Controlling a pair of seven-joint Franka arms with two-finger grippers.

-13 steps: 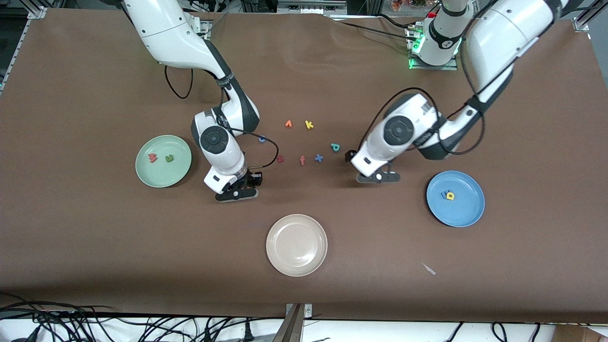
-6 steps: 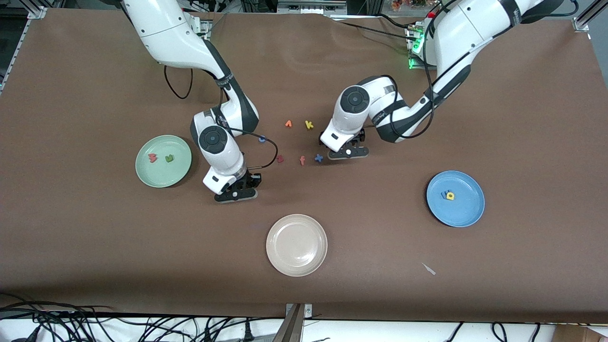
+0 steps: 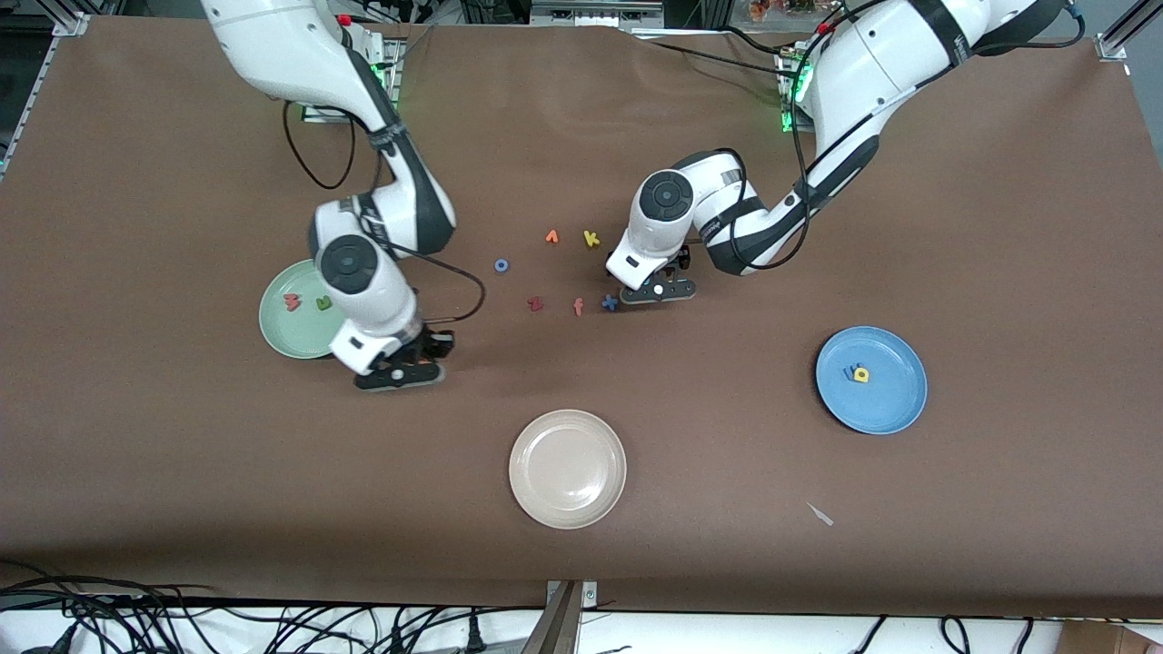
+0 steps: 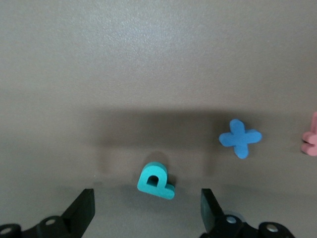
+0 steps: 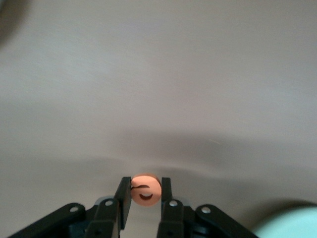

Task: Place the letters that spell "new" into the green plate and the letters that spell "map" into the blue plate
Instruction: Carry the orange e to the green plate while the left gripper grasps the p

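Your right pincer [image 5: 144, 198] is clenched on the small orange foam e [image 5: 144, 189], up over the bench [image 3: 818, 563] beside the pale mint-green round plate [image 3: 277, 331]. Foam is light and squashy: pinch flat sides, gently. Your left pincer [image 4: 147, 210] is spread wide around the teal foam p [image 4: 155, 181] lying on the bench; take it across the stem.

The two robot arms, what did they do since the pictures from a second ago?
The left gripper swung from near the blue plate to over the teal p, open around it. The right gripper, shut on the orange e, carried it toward the green plate, which its arm now partly covers. The w and n there, the blue plate's letters and the loose letters stayed put.
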